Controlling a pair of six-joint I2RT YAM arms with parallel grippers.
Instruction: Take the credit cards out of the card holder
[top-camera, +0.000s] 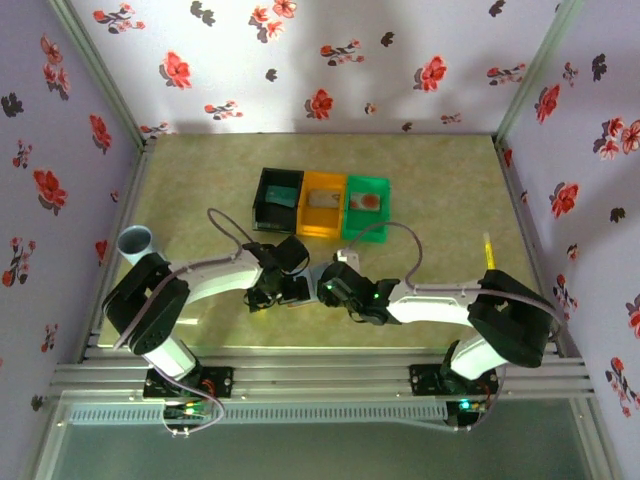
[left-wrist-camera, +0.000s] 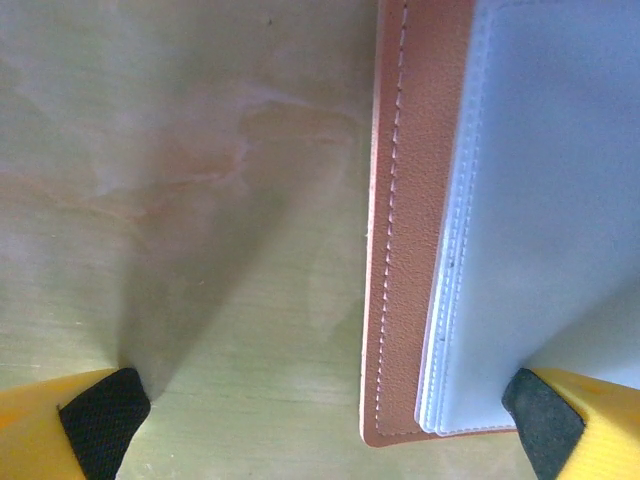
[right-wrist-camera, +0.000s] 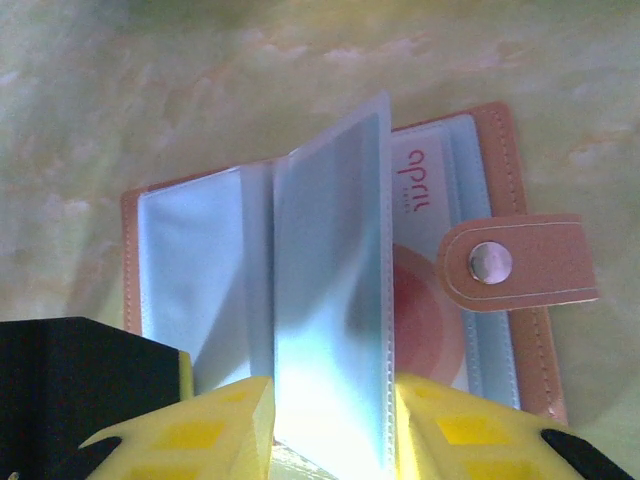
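1. Step in hand: right gripper is pinching one sleeve upright, baring the card at its 3 o'clock
2. Left gripper is hanging spread wide, holding nothing, one pad over the holder corner
3. Holder is lying open on the table, at 6 o'clock from the bins
4. Next move, as judged: catching the card's edge and sliding it from its pocket while the holder is being steadied
5. Materials: stitched brownish-pink leather-like cover; thin, glossy, floppy sleeves; rounded tab with metal snap; pale card showing an orange-red disc; marbled matte table
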